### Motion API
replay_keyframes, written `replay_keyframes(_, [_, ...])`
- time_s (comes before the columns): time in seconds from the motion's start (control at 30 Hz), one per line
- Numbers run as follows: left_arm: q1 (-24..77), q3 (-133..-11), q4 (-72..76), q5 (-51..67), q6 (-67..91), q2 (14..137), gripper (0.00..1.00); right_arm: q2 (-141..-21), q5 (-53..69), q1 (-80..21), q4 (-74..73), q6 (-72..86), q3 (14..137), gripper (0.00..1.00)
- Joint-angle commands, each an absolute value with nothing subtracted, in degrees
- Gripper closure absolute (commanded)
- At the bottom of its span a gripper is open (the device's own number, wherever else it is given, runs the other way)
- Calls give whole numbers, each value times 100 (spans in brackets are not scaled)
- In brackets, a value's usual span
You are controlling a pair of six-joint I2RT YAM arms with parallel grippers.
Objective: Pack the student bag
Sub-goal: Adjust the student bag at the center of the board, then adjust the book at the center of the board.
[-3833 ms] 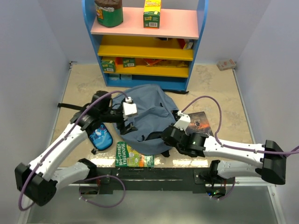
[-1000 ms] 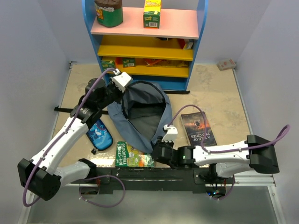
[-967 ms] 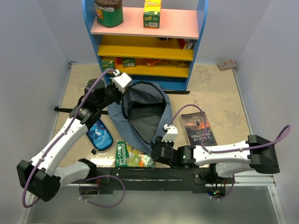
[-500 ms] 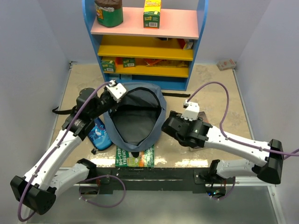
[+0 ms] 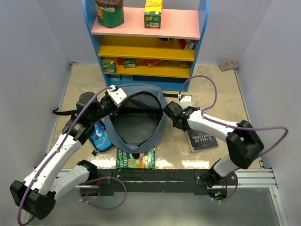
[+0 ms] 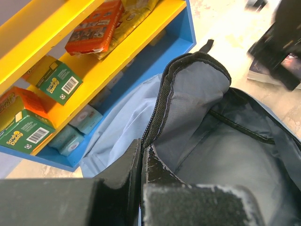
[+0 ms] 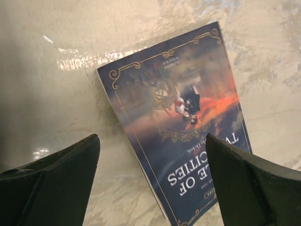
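Pinching the zipper edge of the backpack [image 6: 122, 127], the left gripper [image 6: 141, 157] was clamped together on it; the backpack lay gaping on the table [image 5: 225, 94], before the blue shelf [image 5: 146, 83]. Rightward, the right gripper [image 7: 151, 141] hung with jaws wide apart over a dark book [image 7: 188, 108].

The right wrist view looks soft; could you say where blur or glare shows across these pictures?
Right wrist: the book is blurred and glare streaks the table. Left wrist: the top-right corner is blurred. Top external: sharp except for the blurred right arm.
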State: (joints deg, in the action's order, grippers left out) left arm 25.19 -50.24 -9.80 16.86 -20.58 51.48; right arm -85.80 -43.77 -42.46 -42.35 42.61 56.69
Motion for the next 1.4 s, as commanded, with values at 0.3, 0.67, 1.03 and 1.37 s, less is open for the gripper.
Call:
replay_keyframes(0.3, [2540,-5018,-360,1854,-2092,4966,100,-10159,-4219,-3762,-3604,3480,6153,22])
replay_keyframes(0.67, [2540,-5115,-475,1890,-2057,5019,100,-10424,-3393,-3419,-2998,3314,5687,75])
replay_keyframes(1.03, [2531,-5177,-510,1925,-2092,5019,100,-9468,-2953,-3340,-2655,3164,5537,100])
replay_keyframes(1.37, [2531,-4852,-316,2056,-1942,4948,100,-6531,-4648,-5067,-3417,2970,6406,100])
